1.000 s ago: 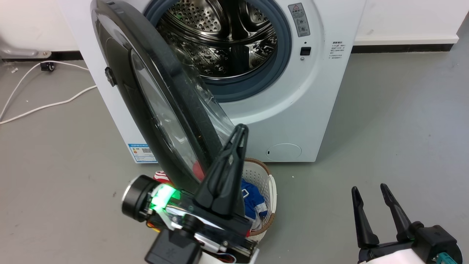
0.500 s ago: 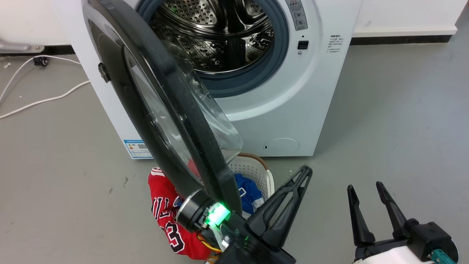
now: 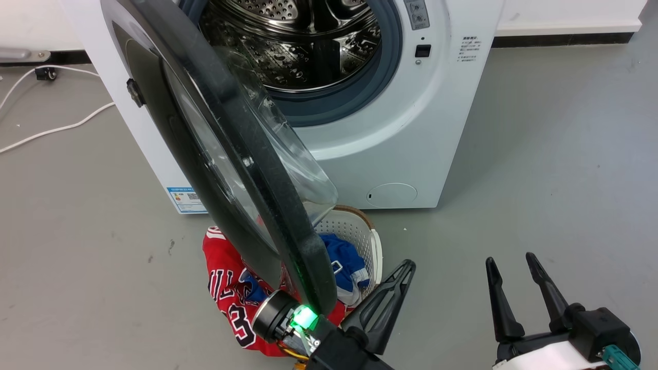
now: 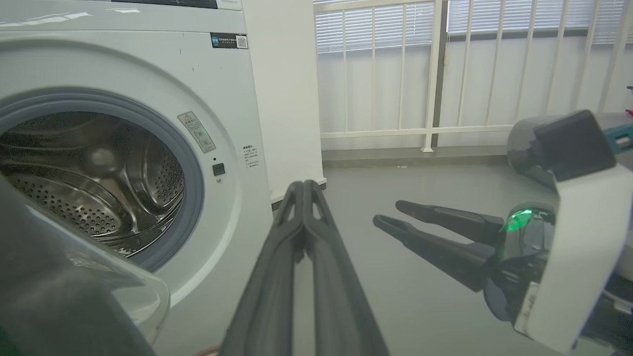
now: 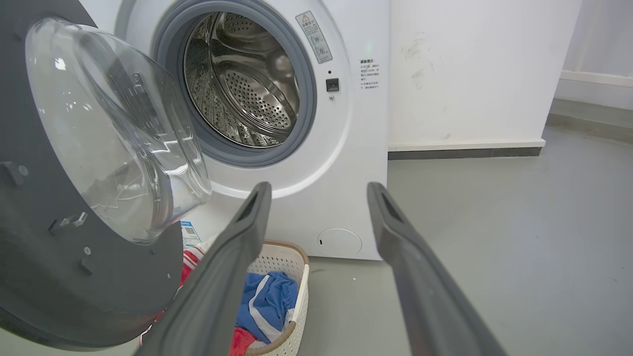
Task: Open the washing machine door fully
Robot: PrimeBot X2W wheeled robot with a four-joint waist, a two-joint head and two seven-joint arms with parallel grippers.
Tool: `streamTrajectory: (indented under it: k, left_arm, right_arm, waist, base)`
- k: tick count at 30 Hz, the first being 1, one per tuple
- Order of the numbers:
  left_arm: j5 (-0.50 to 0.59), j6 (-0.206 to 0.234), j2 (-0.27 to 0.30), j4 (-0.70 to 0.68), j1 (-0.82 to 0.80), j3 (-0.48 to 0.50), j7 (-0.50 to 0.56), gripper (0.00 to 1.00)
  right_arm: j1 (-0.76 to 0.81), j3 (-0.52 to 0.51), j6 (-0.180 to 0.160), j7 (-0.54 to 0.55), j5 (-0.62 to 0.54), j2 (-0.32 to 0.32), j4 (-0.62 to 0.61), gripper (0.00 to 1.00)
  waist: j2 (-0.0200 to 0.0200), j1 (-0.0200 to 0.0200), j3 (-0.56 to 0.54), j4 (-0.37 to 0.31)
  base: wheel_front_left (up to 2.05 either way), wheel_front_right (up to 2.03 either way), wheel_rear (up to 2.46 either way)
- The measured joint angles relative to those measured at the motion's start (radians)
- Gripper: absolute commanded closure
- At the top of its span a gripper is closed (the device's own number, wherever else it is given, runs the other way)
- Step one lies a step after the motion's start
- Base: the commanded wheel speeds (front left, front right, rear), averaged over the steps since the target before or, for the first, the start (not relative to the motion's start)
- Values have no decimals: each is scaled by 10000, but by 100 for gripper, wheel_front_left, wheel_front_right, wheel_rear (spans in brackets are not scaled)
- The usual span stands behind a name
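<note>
Dark tapered jaws, green wrist light [image 3: 303, 317]

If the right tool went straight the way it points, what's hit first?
Probably the washing machine: its white front panel, right of the drum opening, sits between the fingertips of the open right tool. Depth is unclear.

I see a white laundry basket [image 3: 374, 246] on the grey floor [image 3: 540, 154], a blue garment [image 3: 345, 263] inside it, a red jersey [image 3: 226, 288] just beside it, and a white cable [image 3: 56, 128] near the floor's far-left edge.
</note>
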Motion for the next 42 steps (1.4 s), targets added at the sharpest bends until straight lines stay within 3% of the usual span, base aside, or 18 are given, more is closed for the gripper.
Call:
streamTrajectory:
  k: [8, 25, 42]
  left_arm:
    - [-355, 115, -15, 928, 29, 708, 0, 100]
    - [-391, 15, -113, 1563, 110, 1469, -17, 100]
    - [23, 81, 115, 1360, 797, 1728, -29, 100]
  right_arm:
    - [-90, 19, 0, 0, 2, 0, 138, 0]
    - [-28, 92, 0, 0, 12, 2, 399, 0]
    - [321, 230, 0, 0, 198, 2, 593, 0]
  waist:
    - [0, 0, 95, 29]
    - [0, 0, -164, 458]
    - [0, 0, -492, 1681]
  base:
    - [0, 0, 0]
    - [0, 0, 0]
    - [0, 0, 0]
